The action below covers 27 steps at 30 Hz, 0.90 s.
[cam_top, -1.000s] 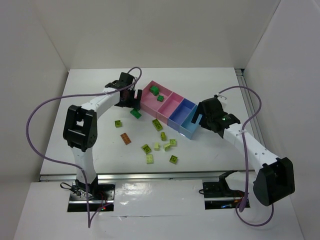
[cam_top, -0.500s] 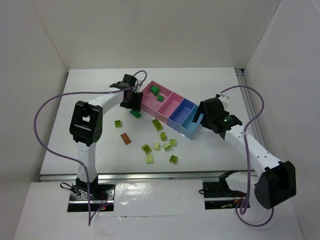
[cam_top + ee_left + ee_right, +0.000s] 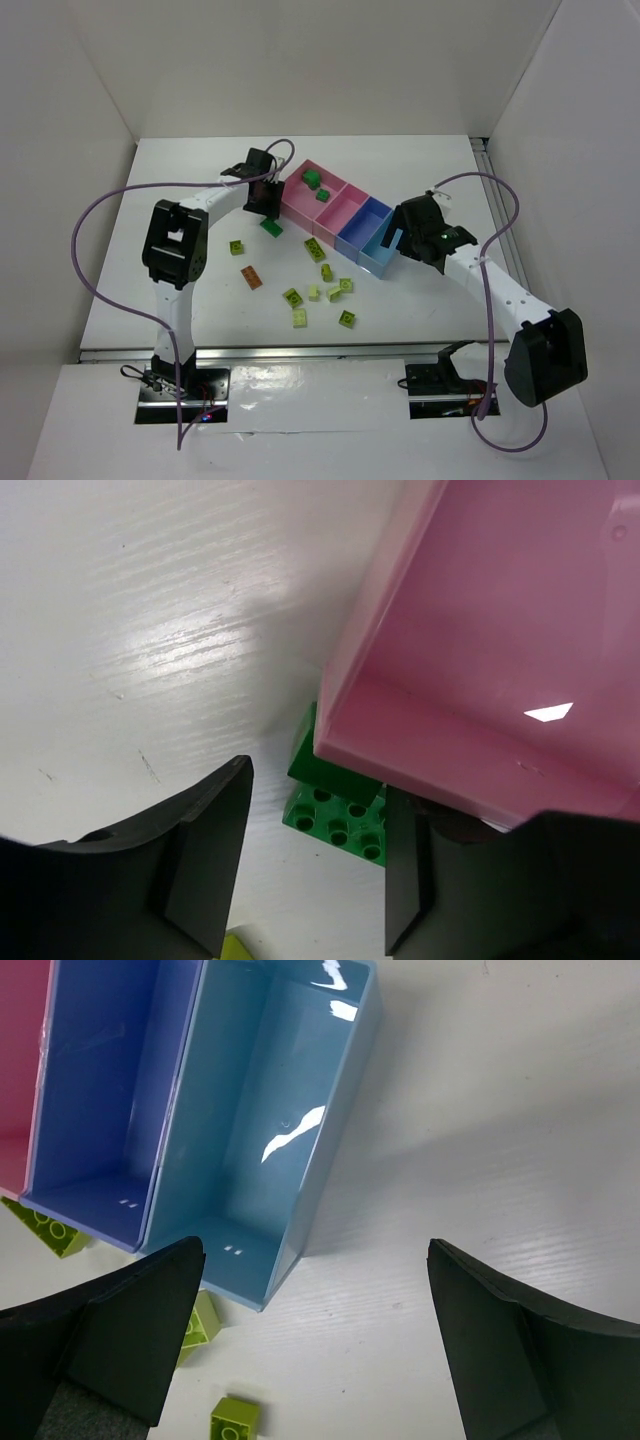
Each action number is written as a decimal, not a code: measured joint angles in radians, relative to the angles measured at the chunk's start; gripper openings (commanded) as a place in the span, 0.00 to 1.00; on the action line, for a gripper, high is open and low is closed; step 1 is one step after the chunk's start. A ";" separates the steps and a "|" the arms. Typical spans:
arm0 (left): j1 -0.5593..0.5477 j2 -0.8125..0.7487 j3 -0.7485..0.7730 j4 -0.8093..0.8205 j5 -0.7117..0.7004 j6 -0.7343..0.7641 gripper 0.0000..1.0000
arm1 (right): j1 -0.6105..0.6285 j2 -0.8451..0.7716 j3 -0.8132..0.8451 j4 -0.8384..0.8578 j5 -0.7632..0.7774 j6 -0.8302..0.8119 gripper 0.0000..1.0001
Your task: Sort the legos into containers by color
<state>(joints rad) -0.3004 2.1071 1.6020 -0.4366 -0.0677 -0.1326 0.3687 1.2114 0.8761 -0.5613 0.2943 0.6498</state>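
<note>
Two pairs of fingers spread, neither holding a brick

The left fingers [image 3: 205, 865] stand apart, low over the table [image 3: 150, 610], at the outer corner of the end pink bin [image 3: 480, 630]. Between them a dark green brick [image 3: 340, 815] lies on the table, hard against that corner. In the wrist view the bin's wall hides the brick's far part. One finger is plainly clear of the brick. The other is just beside it, and whether it touches cannot be told. Nothing is gripped.

The right fingers [image 3: 130, 1335] are spread very wide and carry nothing. They hover over the table just beside the near end of the light blue bin [image 3: 270, 1130]. The periwinkle bin [image 3: 100, 1080] is joined to that bin's side.

From above, the four bins run in a slanting row: the end pink bin, a second pink bin [image 3: 340, 212], the periwinkle one, then the light blue one. Two dark green bricks [image 3: 312, 180] lie inside the end pink bin.

A scatter of lime bricks [image 3: 326, 271] lies on the table in front of the row, between the two arms. One of them sits right at the near end of the periwinkle bin. An orange-brown brick [image 3: 252, 277] lies to the left of the scatter, apart from the rest.
</note>
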 measured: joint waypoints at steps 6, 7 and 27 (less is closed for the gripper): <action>0.000 0.035 0.017 0.011 0.006 0.000 0.37 | 0.019 0.008 0.003 -0.006 0.014 0.001 1.00; 0.000 0.036 0.017 0.011 0.007 -0.001 0.32 | 0.024 0.008 0.004 -0.008 0.018 0.001 1.00; -0.053 -0.078 0.288 -0.089 0.016 -0.059 0.39 | 0.051 0.047 0.009 -0.018 0.043 0.015 1.00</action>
<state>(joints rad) -0.3531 2.0289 1.8900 -0.5255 -0.0521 -0.1913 0.4198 1.2583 0.8852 -0.5793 0.3374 0.6651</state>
